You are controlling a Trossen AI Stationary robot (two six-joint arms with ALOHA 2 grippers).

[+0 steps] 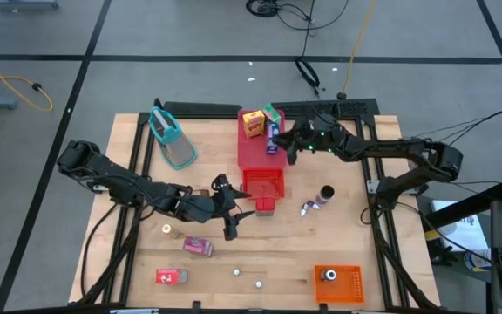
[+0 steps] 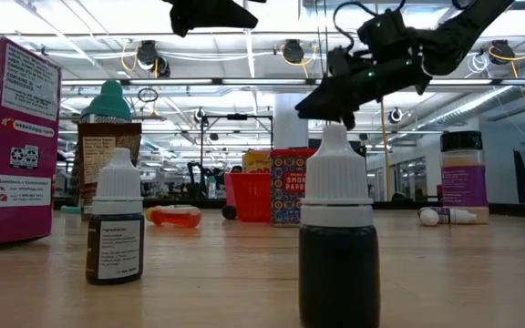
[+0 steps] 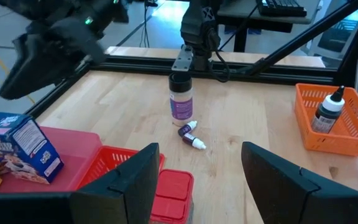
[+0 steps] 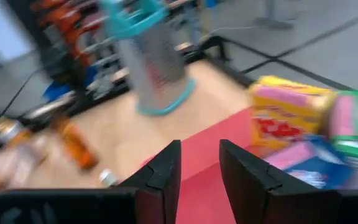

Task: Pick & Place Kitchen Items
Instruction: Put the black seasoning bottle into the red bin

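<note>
My left gripper [image 1: 234, 209] [image 3: 201, 180] hangs open above the table's middle, beside a small red basket [image 1: 262, 183] and a red-lidded box [image 1: 265, 206] [image 3: 173, 193]. A black-capped spice jar [image 3: 181, 99] stands farther off, with two small bottles [image 3: 191, 134] lying on their sides beside it. My right gripper [image 1: 288, 146] [image 4: 199, 168] is open by a narrow gap and hovers over the flat red tray [image 1: 253, 155]. On the tray's far end sit a yellow carton [image 1: 253, 124] [image 4: 284, 118], a green carton [image 1: 273, 113] and a blue carton [image 1: 274, 139] [image 4: 316, 162].
A teal-framed grater [image 1: 172, 139] lies near the far left. A pink carton [image 1: 198, 247], a red carton [image 1: 172, 276] and two small white-capped dropper bottles sit toward the near edge. An orange bin [image 1: 336, 281] at the near right holds a dropper bottle [image 3: 328, 112].
</note>
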